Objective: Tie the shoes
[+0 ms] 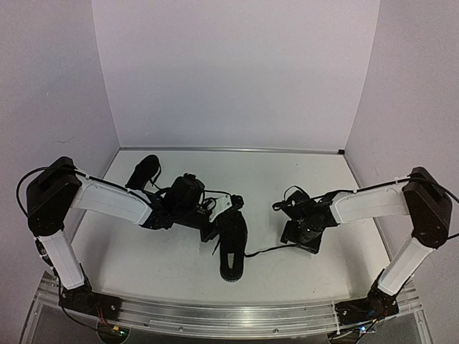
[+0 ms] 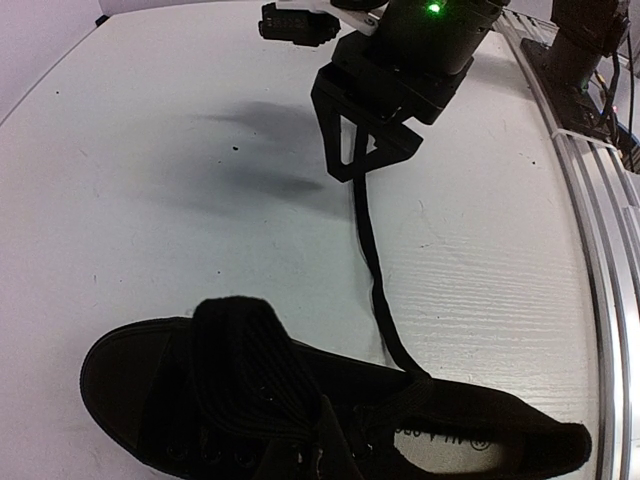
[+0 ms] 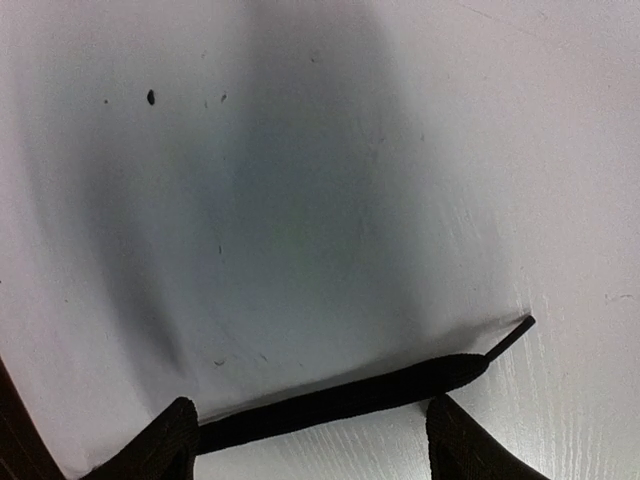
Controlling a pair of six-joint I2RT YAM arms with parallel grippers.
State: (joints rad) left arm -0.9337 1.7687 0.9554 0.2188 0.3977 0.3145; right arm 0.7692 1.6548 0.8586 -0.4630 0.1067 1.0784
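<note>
left pincer (image 1: 213,228) is clenching shut at the near shoe (image 1: 232,247), contents you cannot tell | right pincer (image 3: 315,448) is straddling its lace (image 3: 340,400), released | far shoe (image 1: 143,172) is lying back-left on the surface (image 1: 301,172)

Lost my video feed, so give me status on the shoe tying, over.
Left gripper shut beside near shoe. Right gripper open, straddling its lace on the table. Lace untied. Second shoe far left, nothing in the way.

Left gripper (image 1: 214,228) seemingly shut; right (image 3: 310,425) open
</note>
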